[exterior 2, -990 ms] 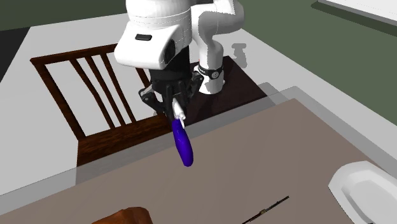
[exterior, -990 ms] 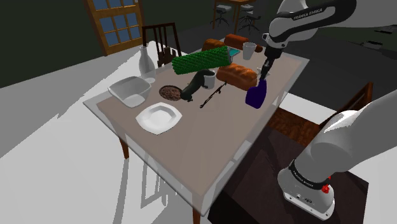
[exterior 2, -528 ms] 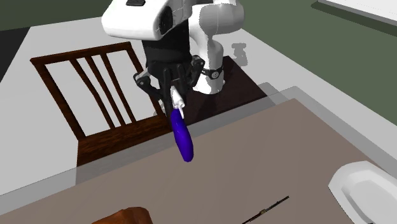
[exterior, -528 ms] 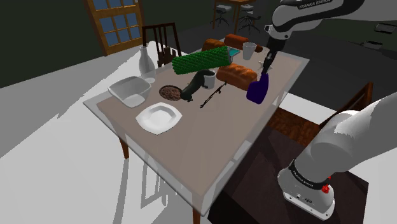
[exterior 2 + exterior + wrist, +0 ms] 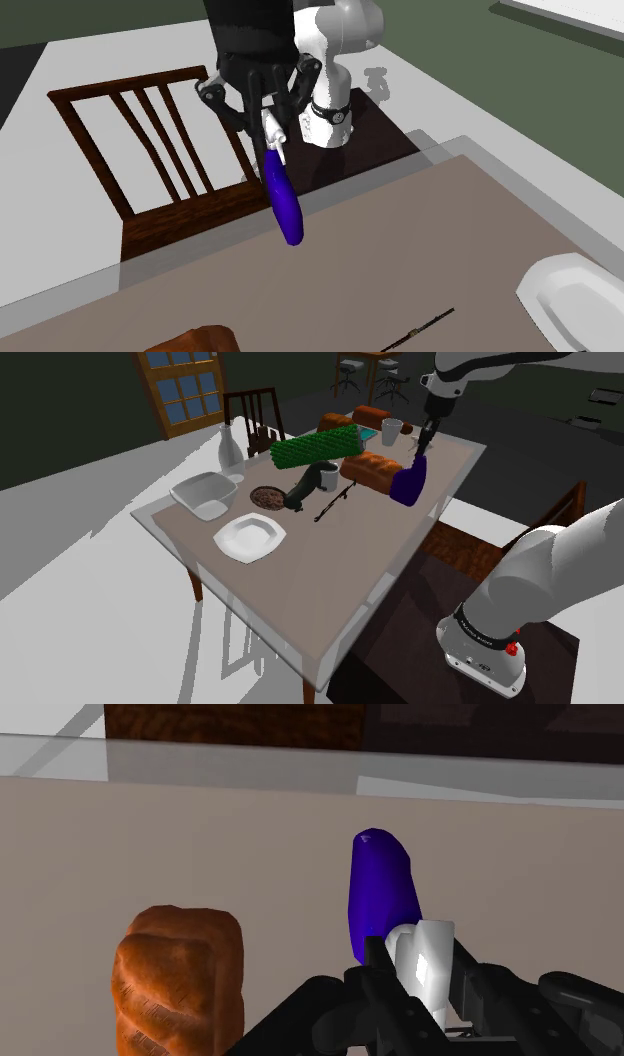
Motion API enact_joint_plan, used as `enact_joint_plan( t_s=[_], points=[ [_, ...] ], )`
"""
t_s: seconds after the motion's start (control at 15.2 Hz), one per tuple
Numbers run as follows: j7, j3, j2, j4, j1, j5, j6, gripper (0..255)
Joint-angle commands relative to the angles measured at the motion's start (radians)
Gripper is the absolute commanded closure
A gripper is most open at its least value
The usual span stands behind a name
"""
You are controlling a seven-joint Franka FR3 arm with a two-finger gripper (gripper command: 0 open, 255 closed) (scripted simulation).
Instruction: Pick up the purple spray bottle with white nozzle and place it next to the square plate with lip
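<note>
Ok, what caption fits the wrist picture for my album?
Jaws clasp the purple spray bottle by its white nozzle over the table, brown loaf nearby.

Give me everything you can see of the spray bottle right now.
The spray bottle has a smooth deep purple body, rounded at the base, and a white nozzle. The gripper is shut on the nozzle end, so the bottle hangs base down, slightly tilted, apparently clear of the table, near its edge beside the brown loaf. Nothing else touches it.
</note>
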Motion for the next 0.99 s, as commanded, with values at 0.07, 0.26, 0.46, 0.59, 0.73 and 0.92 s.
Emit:
enact_joint_plan(
  t_s=[0.07, 0.26, 0.46, 0.59, 0.73, 0.92],
  points=[
    [0.002, 0.006, -0.007, 0.037, 0.001, 0.001, -0.044, 255],
    [0.002, 0.010, -0.008, 0.077, 0.003, 0.003, -0.084, 255],
    [0.002, 0.014, -0.006, 0.118, 0.005, 0.006, -0.124, 255],
    [0.001, 0.016, -0.004, 0.147, 0.006, 0.008, -0.151, 255],
    [0.000, 0.018, -0.001, 0.176, 0.008, 0.010, -0.177, 255],
    [-0.002, 0.020, 0.006, 0.222, 0.010, 0.014, -0.217, 255]
  ],
)
